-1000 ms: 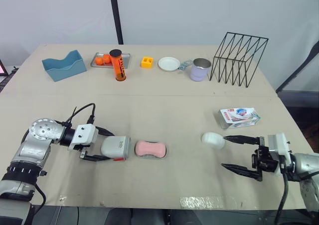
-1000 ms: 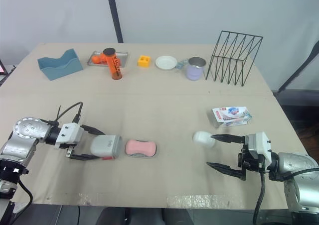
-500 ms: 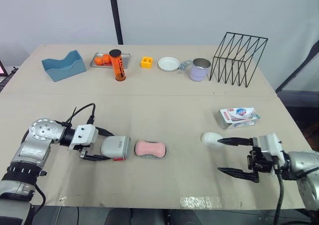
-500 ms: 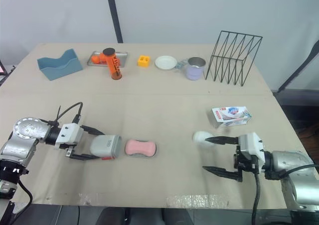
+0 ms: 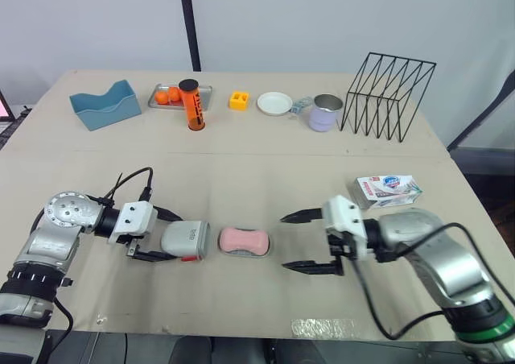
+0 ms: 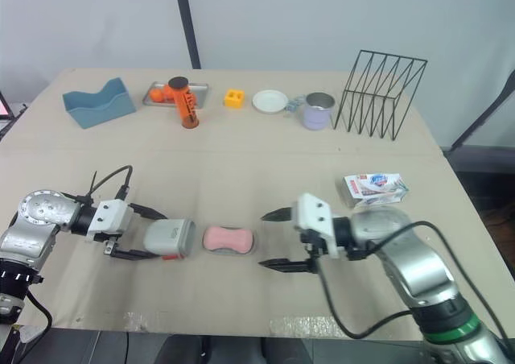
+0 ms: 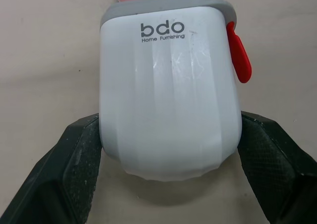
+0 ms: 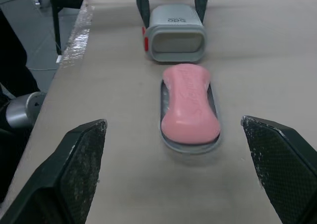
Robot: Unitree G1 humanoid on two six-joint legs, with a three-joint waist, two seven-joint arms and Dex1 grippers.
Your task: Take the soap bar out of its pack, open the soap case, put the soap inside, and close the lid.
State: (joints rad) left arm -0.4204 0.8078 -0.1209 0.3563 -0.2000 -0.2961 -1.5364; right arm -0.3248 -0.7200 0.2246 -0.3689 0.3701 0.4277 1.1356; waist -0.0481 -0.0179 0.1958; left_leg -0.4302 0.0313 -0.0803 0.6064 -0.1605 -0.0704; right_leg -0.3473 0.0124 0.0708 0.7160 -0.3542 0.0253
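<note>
Beige tabletop (image 5: 257, 163) runs wide in front of you, with the clutter along the far edge well out of the work. Your left gripper (image 5: 170, 237) is clamped on the white soap case (image 7: 168, 100), lying on its side, and I judge you hold it there to steady it while the other arm works. Just beside its open end the pink soap bar (image 8: 189, 102) lies on the grey tray (image 8: 190, 147), out of the case. Your right gripper (image 5: 283, 241) hovers near the tray's other end with its jaws spread wide and nothing between them, placed, I think, to push the tray home. The soap pack (image 5: 388, 190) lies well apart on the right. Your left wrist view shows what the head views cannot: both fingers (image 7: 74, 169) press the case's flanks, and a red tab (image 7: 239, 53) sits at its rim. Your right wrist view shows the case's mouth facing the soap, roughly in line, with a small gap.
</note>
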